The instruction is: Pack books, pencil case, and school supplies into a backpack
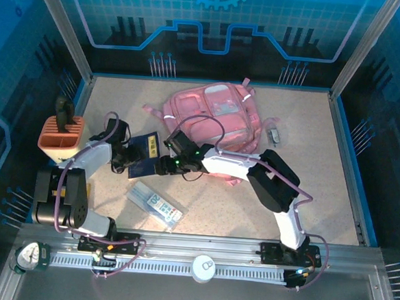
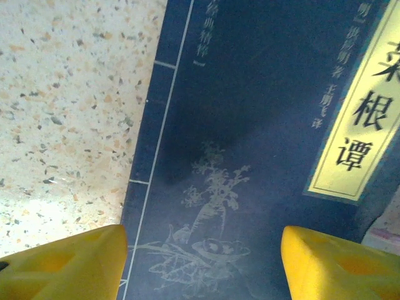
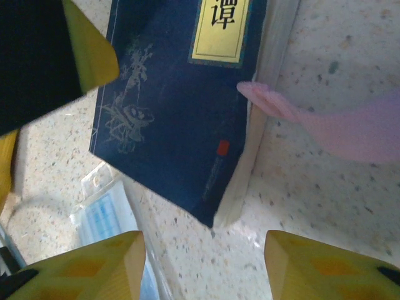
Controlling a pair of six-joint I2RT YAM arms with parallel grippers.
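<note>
A dark navy book (image 1: 145,153) with a pale label lies flat on the table, left of the pink backpack (image 1: 216,115). My left gripper (image 1: 126,160) hovers open over its cover (image 2: 250,156), with its yellow fingers (image 2: 69,262) on either side and nothing between them. My right gripper (image 1: 166,165) is also open, just off the book's near corner (image 3: 175,125), with bare table between its fingertips (image 3: 312,269). A pale edge shows under the book's right side. The pale blue pencil case (image 1: 156,203) lies nearer me, also the pencil case (image 3: 106,215). The yellow book is hidden.
An orange slotted holder (image 1: 60,139) stands at the left edge. A pink strap (image 3: 325,122) of the backpack lies beside the book. A small dark object (image 1: 274,134) rests right of the backpack. Open table stretches to the right.
</note>
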